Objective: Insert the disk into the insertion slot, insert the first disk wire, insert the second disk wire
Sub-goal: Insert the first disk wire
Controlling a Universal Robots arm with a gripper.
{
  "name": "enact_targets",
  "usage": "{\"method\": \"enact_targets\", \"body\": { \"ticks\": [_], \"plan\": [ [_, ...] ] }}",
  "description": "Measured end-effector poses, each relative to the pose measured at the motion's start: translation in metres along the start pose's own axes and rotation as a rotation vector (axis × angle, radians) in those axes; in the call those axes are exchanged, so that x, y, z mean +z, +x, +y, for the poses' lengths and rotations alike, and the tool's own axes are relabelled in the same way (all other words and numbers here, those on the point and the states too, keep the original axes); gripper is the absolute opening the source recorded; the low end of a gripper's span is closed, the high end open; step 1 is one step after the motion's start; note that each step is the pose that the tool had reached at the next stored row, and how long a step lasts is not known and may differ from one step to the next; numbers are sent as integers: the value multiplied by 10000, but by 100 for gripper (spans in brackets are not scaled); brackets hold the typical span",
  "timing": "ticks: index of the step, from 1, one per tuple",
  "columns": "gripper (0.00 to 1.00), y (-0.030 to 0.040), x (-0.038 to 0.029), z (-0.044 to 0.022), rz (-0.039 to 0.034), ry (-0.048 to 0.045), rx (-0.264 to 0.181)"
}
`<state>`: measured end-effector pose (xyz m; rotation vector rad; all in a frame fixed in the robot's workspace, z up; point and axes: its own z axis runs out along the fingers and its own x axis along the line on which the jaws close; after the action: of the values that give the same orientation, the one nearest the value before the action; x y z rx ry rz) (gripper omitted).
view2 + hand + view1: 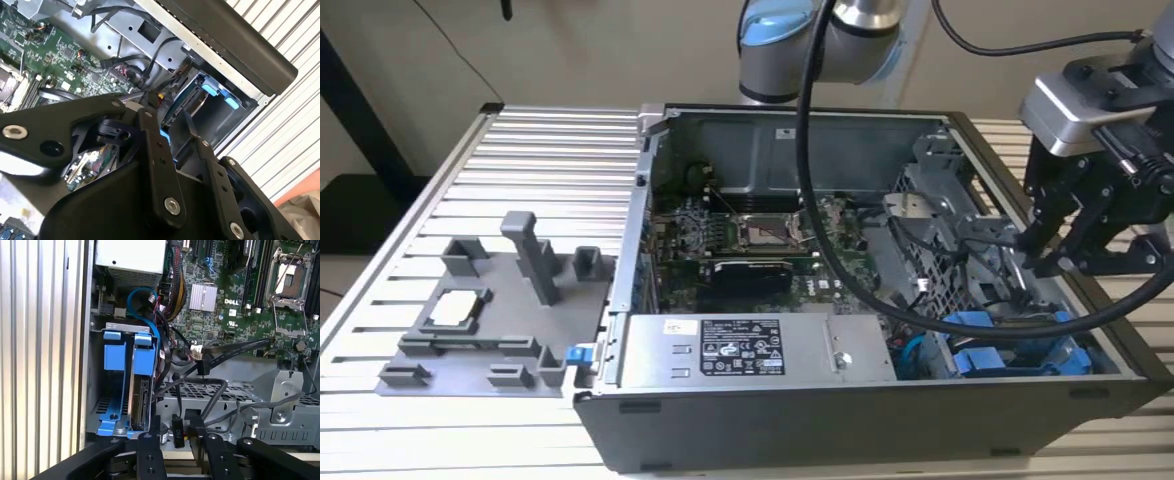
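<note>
- Well apart from the gripper (pixel 1062 262), toward the exterior view's left, 1 grey fixture (pixel 480 310) sits outside the case, clear of the work.
- Nearer the gripper, the power-supply box (pixel 720 345) and motherboard (pixel 761 240) lie exposed in the opened case, so the arm can reach in from above.
- Close below the gripper, the disk (pixel 141 400) stands on edge in its blue carrier (pixel 142 352) inside the insertion slot (pixel 101 409). It looks seated, its connector edge turned toward the gripper.
- The gripper hovers over the drive cage, released and gripping nothing. Its 2 fingers (pixel 149 455) are spread around 1 black wire connector (pixel 176 432), apparently touching neither side of it.
</note>
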<state>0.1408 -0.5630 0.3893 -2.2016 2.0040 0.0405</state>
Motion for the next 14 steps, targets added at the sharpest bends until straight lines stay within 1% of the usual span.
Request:
{"method": "enact_targets", "body": {
  "ticks": [2, 3, 4, 8, 10, 14],
  "plan": [
    [26, 0, 0, 0, 0, 0, 0],
    [26, 0, 0, 0, 0, 0, 1],
    [20, 0, 0, 0, 0, 0, 0],
    [19, -1, 1, -1, 9, -1, -1],
    [19, 0, 1, -4, 73, -20, -5],
    [19, 4, 12, -23, 216, -102, -9]
  ]
}}
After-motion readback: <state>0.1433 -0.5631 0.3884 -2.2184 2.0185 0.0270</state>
